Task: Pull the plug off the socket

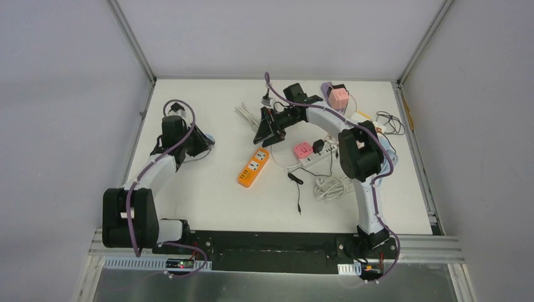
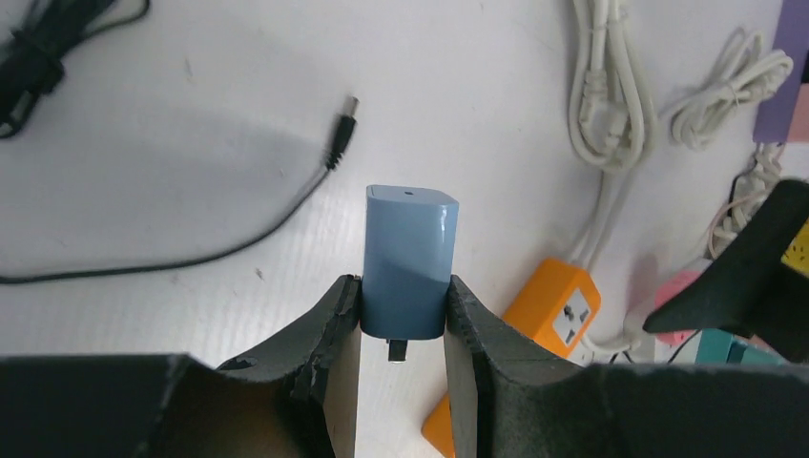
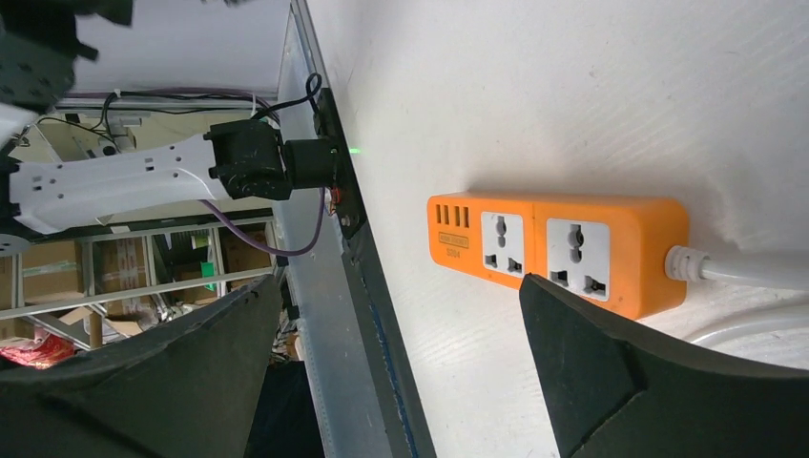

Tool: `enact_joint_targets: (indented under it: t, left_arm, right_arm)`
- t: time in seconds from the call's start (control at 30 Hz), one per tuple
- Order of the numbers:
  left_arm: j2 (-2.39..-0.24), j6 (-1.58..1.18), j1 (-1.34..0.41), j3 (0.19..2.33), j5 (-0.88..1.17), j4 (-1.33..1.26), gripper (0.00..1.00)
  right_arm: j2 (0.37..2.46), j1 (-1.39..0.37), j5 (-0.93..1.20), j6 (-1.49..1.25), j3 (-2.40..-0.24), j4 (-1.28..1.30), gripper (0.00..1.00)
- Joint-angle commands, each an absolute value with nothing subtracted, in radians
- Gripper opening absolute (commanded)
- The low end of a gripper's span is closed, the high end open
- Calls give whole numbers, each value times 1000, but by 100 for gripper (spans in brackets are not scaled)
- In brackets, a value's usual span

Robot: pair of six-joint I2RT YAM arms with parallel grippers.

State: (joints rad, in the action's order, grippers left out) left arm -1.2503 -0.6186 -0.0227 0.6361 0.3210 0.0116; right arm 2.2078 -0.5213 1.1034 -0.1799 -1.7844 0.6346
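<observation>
**Left gripper pinches the blue plug, clear of the orange strip**

The left gripper [image 2: 403,307] is closed on the blue plug [image 2: 410,250], its two black fingers [image 2: 329,329] pressing the lower flanks of the body. A dark metal prong [image 2: 396,351] pokes out of the plug's underside between the pads, seated in no socket. The wrist view does not settle whether the plug hangs just above the table [image 1: 208,207] or rests on it.

In the top view the left arm is folded. Its upper link lies low beside the base and the white forearm rises toward the far left of the table, with the wrist turned so the gripper points right. The plug shows there as a small blue spot at the fingertips, well apart from the orange power strip [image 1: 253,167].

The right gripper [image 3: 401,315] is spread wide, holding nothing, and one finger [image 3: 611,372] sits just beside the strip's cable end. The right arm stands up from its base, bends at a high elbow and reaches far and leftward, the gripper tipped down over the strip's far end.

All the strip's sockets that show in the right wrist view are vacant. A white cord [image 3: 744,269] leaves its end. Near the plug lies a thin black lead with a barrel tip [image 2: 341,132], and coiled white cables [image 2: 611,86] lie beyond.
</observation>
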Motion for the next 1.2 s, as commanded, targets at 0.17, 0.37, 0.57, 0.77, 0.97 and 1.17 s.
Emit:
enact_joint_targets:
  t: [0.17, 0.37, 0.57, 0.77, 0.97, 1.17]
  left_arm:
    - [-1598, -553, 150, 1000, 441, 185, 0]
    - [-1819, -528, 222, 1218, 531, 271, 4]
    - [-1974, -454, 235, 1440, 443, 405, 20]
    - [-2080, -438, 255, 1576, 422, 467, 46]
    - [-2066, -409, 267, 1627, 400, 501, 56]
    - [-1926, -347, 270, 1581, 363, 517, 57]
  right_arm:
    - [2156, -508, 1073, -78, -1838, 707, 100]
    - [2151, -495, 1061, -39, -1845, 742, 100]
    - [2152, -480, 1065, -21, -1843, 758, 100]
    - [2152, -457, 1073, -9, -1852, 771, 100]
    - [2155, -440, 1071, 47, -1868, 816, 100]
    - [2151, -429, 1018, 199, -1952, 963, 100]
